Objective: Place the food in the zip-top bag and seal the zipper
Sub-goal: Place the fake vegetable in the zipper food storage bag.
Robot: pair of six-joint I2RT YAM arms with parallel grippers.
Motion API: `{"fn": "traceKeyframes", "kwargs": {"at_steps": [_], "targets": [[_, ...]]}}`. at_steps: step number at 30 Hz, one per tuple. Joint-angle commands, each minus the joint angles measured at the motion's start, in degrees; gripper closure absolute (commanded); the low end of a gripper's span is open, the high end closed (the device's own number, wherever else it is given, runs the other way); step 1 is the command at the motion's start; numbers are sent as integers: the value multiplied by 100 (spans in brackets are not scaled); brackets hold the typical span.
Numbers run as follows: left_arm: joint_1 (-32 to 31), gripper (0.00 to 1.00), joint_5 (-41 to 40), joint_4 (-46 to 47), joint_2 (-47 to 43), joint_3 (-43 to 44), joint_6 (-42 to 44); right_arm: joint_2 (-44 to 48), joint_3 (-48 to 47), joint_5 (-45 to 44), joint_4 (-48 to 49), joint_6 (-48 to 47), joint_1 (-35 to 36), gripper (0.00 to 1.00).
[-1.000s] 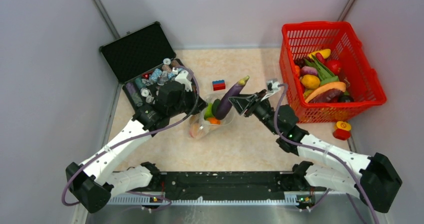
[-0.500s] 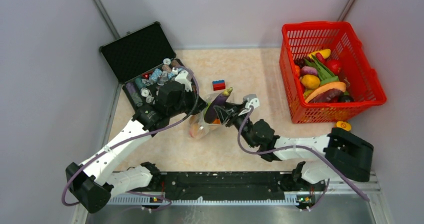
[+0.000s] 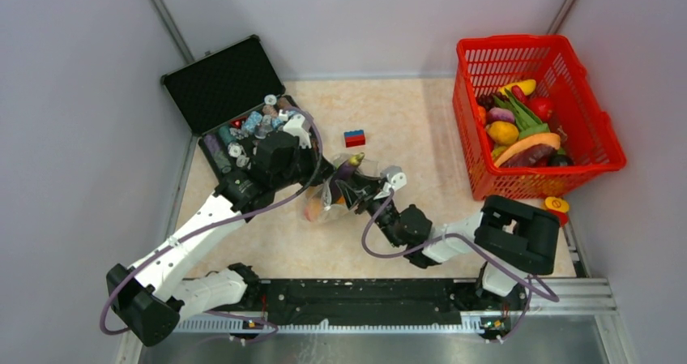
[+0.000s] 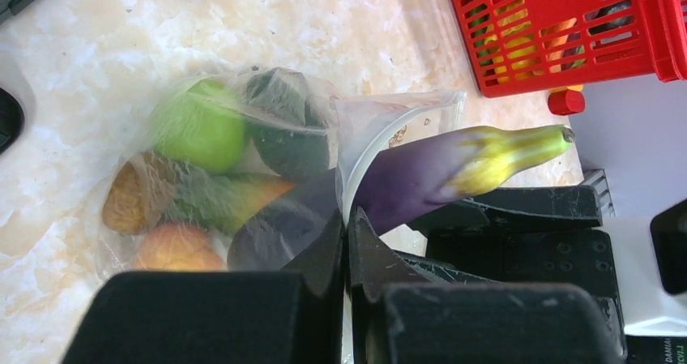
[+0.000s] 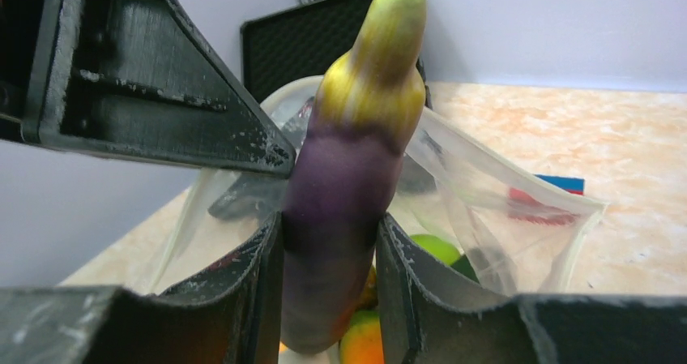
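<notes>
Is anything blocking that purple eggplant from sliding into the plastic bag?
Nothing visible does. The right claw grips the eggplant, whose lower end is already inside the open mouth of the bag. The left claw pinches the bag's edge. The green fruit lies deeper inside and might crowd it.

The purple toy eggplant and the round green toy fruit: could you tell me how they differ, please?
The long purple toy eggplant has a yellow-green tip; the round green toy fruit is plain. The eggplant sticks partly out of the clear plastic zip-top bag; the fruit lies fully inside. The right claw grips the eggplant; nothing grips the fruit. Both are toy food.
</notes>
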State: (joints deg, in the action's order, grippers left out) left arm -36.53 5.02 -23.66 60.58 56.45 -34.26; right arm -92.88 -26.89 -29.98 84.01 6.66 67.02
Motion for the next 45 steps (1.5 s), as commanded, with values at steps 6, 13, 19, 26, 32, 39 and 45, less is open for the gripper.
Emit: {"fn": "traceKeyframes", "kwargs": {"at_steps": [6,13,19,26,32,39,45], "targets": [[23,100,-57,213,-115,86,42,1363,-940,1002,-3246,1299,62,85],[17,100,-54,220,-143,65,25,2293,-1476,890,-6006,1613,-49,30],[17,100,41,297,-97,55,-27,2796,-1999,1303,-7495,1991,-518,26],[19,100,89,294,-106,36,-46,2531,-2379,1524,-8030,2344,-1165,33],[18,100,-4,235,-153,34,-3,2406,-2541,1783,-8223,2163,-1187,42],[21,100,25,243,-71,81,20,3070,-3057,1712,-8841,1763,-1194,43],[23,100,36,257,-40,78,30,3189,-3004,619,-9849,1871,-1197,48]]}}
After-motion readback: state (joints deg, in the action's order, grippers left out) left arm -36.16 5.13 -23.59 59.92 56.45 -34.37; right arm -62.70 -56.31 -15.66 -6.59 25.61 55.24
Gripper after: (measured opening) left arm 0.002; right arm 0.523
